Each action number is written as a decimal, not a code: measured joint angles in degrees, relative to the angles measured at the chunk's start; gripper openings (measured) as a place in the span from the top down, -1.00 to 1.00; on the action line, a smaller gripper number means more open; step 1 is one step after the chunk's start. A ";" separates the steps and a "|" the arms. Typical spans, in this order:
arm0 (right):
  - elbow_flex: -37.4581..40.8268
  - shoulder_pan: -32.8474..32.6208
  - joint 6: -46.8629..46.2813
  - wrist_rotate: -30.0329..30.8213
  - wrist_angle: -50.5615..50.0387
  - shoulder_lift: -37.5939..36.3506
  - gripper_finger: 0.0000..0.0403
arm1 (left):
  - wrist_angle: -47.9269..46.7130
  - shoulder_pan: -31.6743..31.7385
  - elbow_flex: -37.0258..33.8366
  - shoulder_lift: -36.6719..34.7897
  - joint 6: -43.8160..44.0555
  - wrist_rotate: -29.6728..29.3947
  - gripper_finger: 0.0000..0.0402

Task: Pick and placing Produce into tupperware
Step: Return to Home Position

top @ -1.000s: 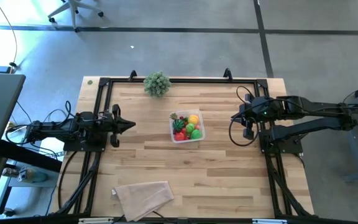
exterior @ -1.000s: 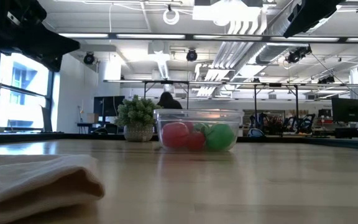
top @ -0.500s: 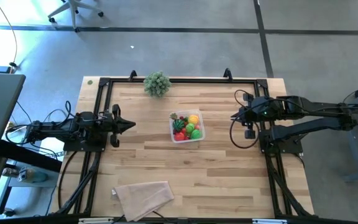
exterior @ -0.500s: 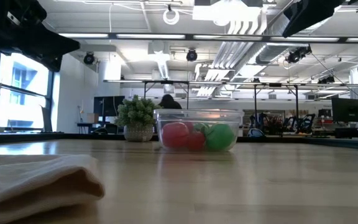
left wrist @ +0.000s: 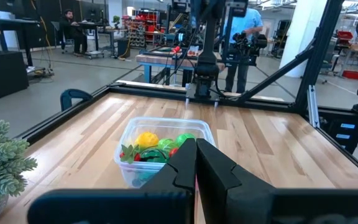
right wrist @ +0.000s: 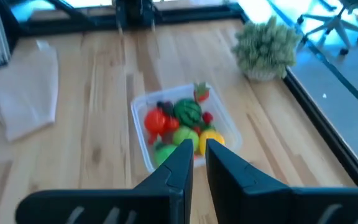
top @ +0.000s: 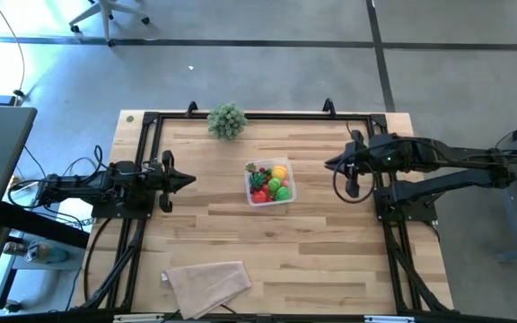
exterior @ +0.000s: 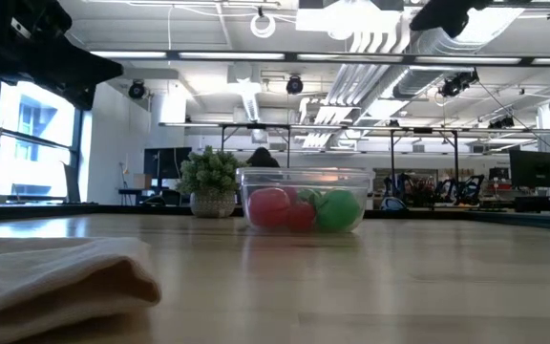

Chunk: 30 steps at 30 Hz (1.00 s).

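Apparently all produce (top: 269, 180) is packed in the tupperware (top: 287, 195) mid-bench (top: 214, 233). Both hands, left (top: 190, 181) and right (top: 329, 164), are pressed together, empty; withdrawal should be kept high, clear of the rim.

Two dark jointed arms, looping black cables

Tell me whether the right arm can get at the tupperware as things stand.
Probably yes. The right tool hangs just right of the tupperware, with only bare table between them and nothing covering the produce.
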State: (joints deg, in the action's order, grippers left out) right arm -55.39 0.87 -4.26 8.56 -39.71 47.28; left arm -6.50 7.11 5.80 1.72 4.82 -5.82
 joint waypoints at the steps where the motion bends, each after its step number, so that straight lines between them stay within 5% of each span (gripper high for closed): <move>1: 0.00 -0.01 -0.33 0.01 0.78 -0.01 0.83 | 0.00 0.00 0.00 0.00 0.00 0.00 1.00; 7: 0.00 0.01 -2.76 2.49 4.47 0.01 0.83 | 0.00 0.00 0.00 0.00 -0.01 0.00 1.00; 12: 0.01 0.01 5.94 -0.38 9.55 -1.95 0.83 | 0.00 0.00 0.00 0.00 -0.02 0.00 1.00; 22: 0.24 0.39 6.77 -0.87 10.30 -18.26 0.83 | -0.04 0.00 0.00 0.02 0.00 0.00 1.00; 30: 13.86 0.36 5.70 -3.28 20.64 -33.55 0.83 | -0.06 0.00 0.00 0.01 0.00 0.00 1.00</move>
State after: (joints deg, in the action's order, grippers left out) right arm -41.53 1.23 1.44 5.27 -19.07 13.73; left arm -6.56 7.11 5.80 1.72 4.82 -5.82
